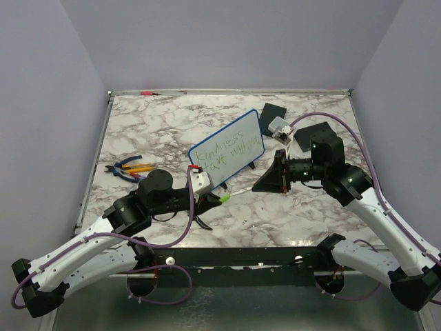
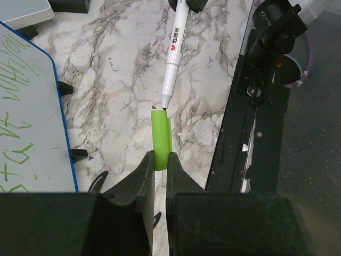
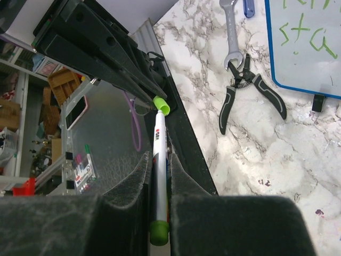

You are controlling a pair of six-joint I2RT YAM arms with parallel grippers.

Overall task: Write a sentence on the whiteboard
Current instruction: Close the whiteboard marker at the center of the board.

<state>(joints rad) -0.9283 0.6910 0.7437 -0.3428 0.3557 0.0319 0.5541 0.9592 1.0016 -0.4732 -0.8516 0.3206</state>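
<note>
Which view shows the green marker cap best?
The left wrist view: the cap sits large, central, pinched by the left gripper, marker tip at its mouth. In the top view it is a green speck; in the right wrist view, small at the marker's far end.

Ahead of the left pincer (image 2: 161,158) the marker (image 2: 173,53) bars the way; the whiteboard (image 2: 26,106) walls its left, and bare surface (image 2: 117,90) lies open between them.

The table (image 1: 138,131) has a smooth marble-look top, slightly shiny. The whiteboard (image 1: 227,147) is glossy white with a blue plastic frame. The marker (image 2: 173,53) is smooth white plastic, the cap (image 2: 161,138) matt green plastic. The wrench (image 3: 230,26) is dull metal.
</note>
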